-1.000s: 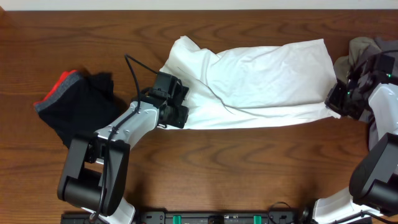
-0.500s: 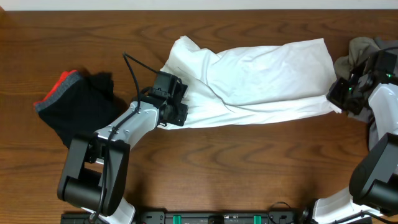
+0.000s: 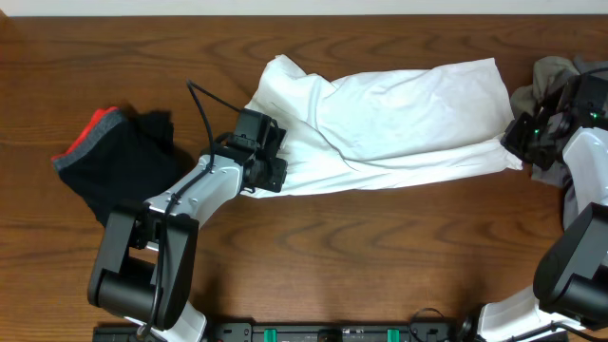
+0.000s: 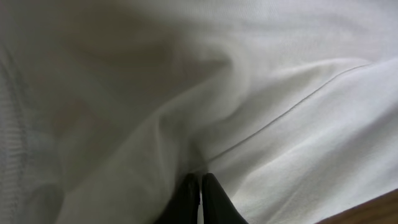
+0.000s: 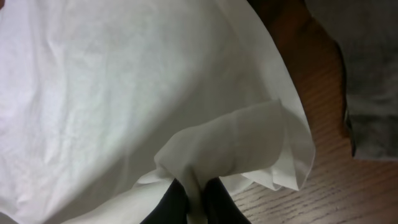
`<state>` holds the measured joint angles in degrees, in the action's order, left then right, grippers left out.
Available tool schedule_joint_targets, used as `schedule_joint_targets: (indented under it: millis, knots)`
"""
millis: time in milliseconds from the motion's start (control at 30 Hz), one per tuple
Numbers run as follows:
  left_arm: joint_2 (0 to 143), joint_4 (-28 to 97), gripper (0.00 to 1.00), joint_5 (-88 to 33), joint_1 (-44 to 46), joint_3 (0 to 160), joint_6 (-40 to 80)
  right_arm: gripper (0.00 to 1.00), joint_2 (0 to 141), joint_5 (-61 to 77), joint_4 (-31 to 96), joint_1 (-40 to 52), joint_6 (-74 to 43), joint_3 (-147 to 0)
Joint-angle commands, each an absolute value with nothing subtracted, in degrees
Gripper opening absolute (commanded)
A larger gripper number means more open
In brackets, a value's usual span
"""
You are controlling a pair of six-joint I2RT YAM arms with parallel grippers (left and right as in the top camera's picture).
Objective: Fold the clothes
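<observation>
On table [image 3: 380, 271]: white tee [image 3: 399, 114] in L/R jaws

Count from the overhead view:
- Garments: 3 in all.
  - 1 white shirt [image 3: 399, 119].
  - 1 black garment [image 3: 128, 161] with 1 red band along its edge.
  - 1 grey garment [image 3: 554, 74], partly hidden behind the right arm [image 3: 587, 180], so it's 1 as far as I can tell.
- Arms: 2, the right arm plus the left arm [image 3: 190, 198].
- Grippers: 2, the left gripper [image 4: 200, 186] and the right gripper [image 5: 196, 196].
- Fingers: 2 dark fingers [image 4: 189, 194] in the left wrist view and 2 in the right wrist view, 4 total.
- Cables: more than 1, black, on both arms.
- Table: 1 wooden table [image 3: 380, 261].
- Shirt layers can't be counted because the folds overlap.
</observation>
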<state>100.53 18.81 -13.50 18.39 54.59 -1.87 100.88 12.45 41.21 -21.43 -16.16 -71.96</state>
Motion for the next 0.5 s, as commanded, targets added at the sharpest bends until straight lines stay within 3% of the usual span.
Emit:
schedule_joint_targets:
  millis: [0,200,400,467]
  knots:
    - [101.2,18.7,0.07,-12.8,18.2,54.3,-1.6,0.11,101.3,12.5,41.0,-22.2,-17.1,-72.0]
    - [101.2,18.7,0.07,-12.8,18.2,54.3,-1.6,0.13,101.3,12.5,42.1,-22.2,-17.1,-72.0]
    - [101.2,18.7,0.07,-12.8,18.2,54.3,-1.6,0.01,101.3,12.5,42.4,-22.2,-17.1,-72.0]
    - [101.2,18.7,0.07,-12.8,18.2,54.3,-1.6,0.01,101.3,12.5,42.2,-22.2,-17.2,-72.0]
